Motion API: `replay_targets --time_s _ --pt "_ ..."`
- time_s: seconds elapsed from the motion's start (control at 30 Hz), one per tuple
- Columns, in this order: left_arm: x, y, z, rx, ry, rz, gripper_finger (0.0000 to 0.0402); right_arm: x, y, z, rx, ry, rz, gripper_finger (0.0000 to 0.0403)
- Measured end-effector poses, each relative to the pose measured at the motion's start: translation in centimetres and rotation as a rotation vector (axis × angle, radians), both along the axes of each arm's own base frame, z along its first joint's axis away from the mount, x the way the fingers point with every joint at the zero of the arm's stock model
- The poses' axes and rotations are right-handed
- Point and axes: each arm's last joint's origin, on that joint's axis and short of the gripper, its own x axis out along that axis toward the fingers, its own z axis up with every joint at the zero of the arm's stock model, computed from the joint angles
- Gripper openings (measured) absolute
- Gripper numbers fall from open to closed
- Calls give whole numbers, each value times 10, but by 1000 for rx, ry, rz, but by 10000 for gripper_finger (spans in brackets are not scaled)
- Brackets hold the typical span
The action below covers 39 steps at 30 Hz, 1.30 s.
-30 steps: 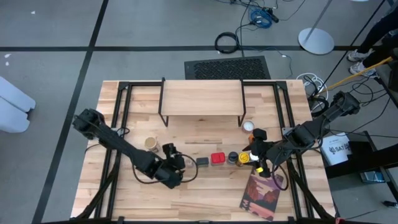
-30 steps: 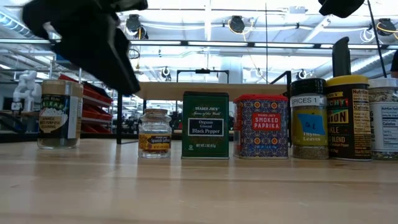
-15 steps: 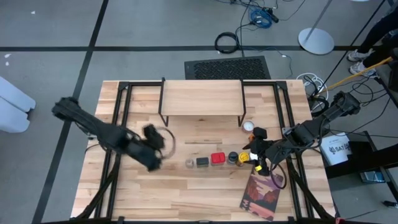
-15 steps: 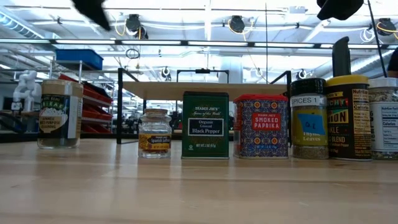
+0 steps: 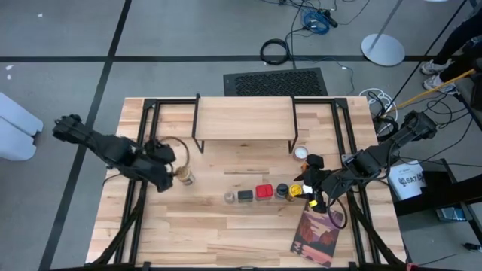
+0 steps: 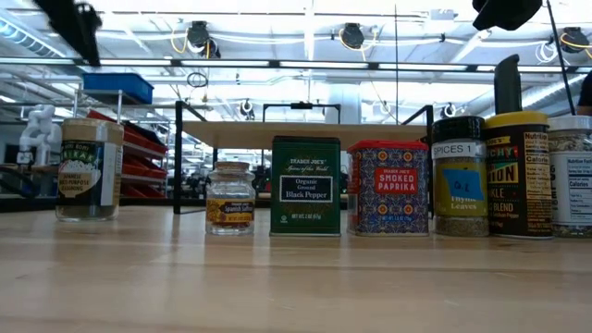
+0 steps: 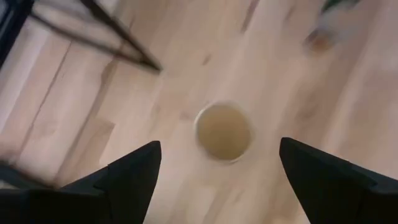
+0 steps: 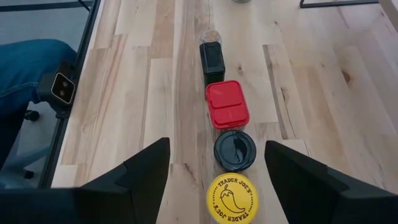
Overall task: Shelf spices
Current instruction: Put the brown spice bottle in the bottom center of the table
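The left end effector (image 5: 167,175) hangs over the tan-topped jar (image 5: 183,176) at the left of the desk (image 5: 248,226), its two dark fingers (image 7: 134,171) spread wide to either side of the round lid and closed on nothing. The jar is clear with a green label, standing upright and apart from the others. The right end effector (image 5: 315,197) waits with its fingers parted and empty, just to the right of the yellow-topped jar (image 8: 231,196). Beyond it run a black-lidded jar (image 8: 234,150), a square red-lidded paprika tin (image 8: 226,104) and a dark green pepper tin (image 8: 212,60) in one row. The shelf (image 5: 245,119), a pale plank on thin black legs, stands at the desk's far side.
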Motion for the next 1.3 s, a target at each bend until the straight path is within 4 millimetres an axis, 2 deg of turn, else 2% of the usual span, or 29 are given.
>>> replay_targets --time_s 0.1,0.23,0.43,0.6,0.8,1.13,1.3 --pt "3 -2 -26 34 108 0 336 0 0 0 -1 0 1 251" --pt "8 -4 -42 27 115 7 345 0 0 0 -2 0 1 251" --pt "14 -6 -46 35 52 13 395 0 0 0 -11 -2 5 251" --pt "14 -5 -59 72 66 -5 394 0 0 0 -17 -4 11 251" --pt "20 -8 -58 51 8 -41 394 0 0 0 -14 -4 8 251" --pt "23 -11 -64 27 56 -73 394 1 0 1 -12 -11 10 251" --pt "19 -6 -79 46 106 -59 394 1 1 1 -8 -17 11 251"
